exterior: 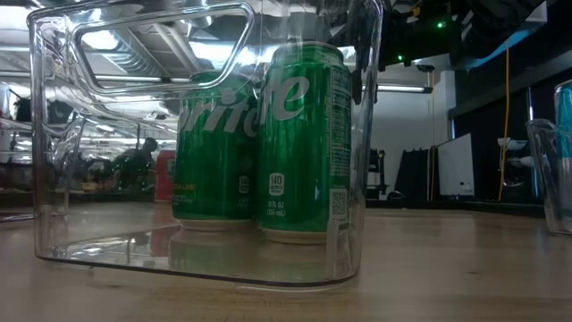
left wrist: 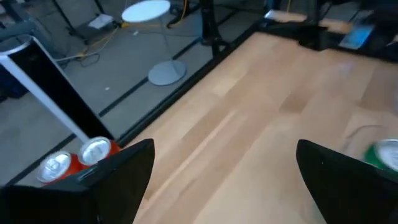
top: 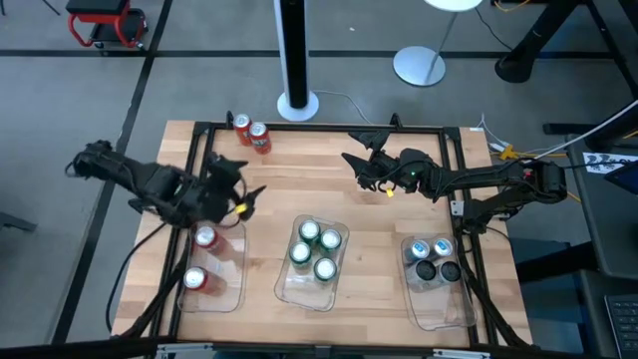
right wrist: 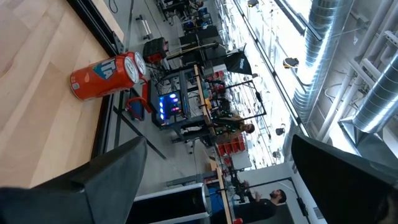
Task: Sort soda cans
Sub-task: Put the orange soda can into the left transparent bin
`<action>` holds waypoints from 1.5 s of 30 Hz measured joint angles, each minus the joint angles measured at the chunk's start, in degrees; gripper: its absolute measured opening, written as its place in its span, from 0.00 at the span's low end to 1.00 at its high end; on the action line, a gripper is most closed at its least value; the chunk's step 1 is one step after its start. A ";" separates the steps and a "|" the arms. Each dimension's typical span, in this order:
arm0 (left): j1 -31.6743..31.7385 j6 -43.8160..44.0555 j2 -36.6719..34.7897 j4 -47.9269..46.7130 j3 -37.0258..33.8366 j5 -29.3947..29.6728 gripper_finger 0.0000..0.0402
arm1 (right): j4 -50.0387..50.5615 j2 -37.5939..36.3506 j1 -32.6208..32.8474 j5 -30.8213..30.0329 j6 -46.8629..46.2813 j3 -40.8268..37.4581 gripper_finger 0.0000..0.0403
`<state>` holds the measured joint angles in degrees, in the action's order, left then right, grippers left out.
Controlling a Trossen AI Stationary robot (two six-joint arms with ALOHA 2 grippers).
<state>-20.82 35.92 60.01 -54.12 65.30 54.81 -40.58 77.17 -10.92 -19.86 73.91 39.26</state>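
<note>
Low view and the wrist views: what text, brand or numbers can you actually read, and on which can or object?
"rite": tail of the brand name across the two green cans in the clear tray, low view; first letters hidden.
"140": calorie box on the nearer green can; the smaller print under it and the square code are too small.
Red can, right wrist view: white markings, unreadable.
Left wrist view: no text.

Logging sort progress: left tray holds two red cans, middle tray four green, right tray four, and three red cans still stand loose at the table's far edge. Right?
Not quite. The high view shows two loose red cans at the far edge, not three. The tray counts stand.
</note>
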 joint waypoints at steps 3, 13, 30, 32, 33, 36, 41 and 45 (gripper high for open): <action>8.40 -8.85 0.00 4.02 0.00 -7.15 0.94 | 0.00 0.00 0.02 0.00 0.00 0.01 0.99; 33.62 -33.30 0.06 9.36 0.00 -20.71 0.94 | 0.02 0.00 0.02 0.00 0.13 0.01 0.99; 50.35 -60.40 8.73 9.97 -0.39 -21.83 0.94 | 0.09 0.00 0.02 0.00 1.60 0.01 0.99; 51.03 -62.95 10.26 9.71 -0.42 -23.51 0.94 | 0.09 0.00 0.00 0.00 1.60 0.01 0.99; 51.49 -63.64 11.04 9.86 -0.42 -24.05 0.94 | 0.11 0.00 0.00 0.00 1.60 0.01 0.99; 53.41 -64.74 13.52 9.96 -0.44 -25.78 0.94 | 0.11 0.00 0.02 0.00 1.60 0.01 0.99; 57.97 -64.95 16.87 9.50 -0.44 -33.44 0.94 | 0.11 0.00 0.02 0.00 1.60 0.01 0.99; 61.33 -67.55 18.44 9.86 -0.46 -35.39 0.94 | 0.14 0.00 0.01 0.00 1.60 0.01 0.99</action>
<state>40.51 -31.63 78.44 -44.26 64.84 19.42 -40.43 77.17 -10.91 -19.86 75.50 39.27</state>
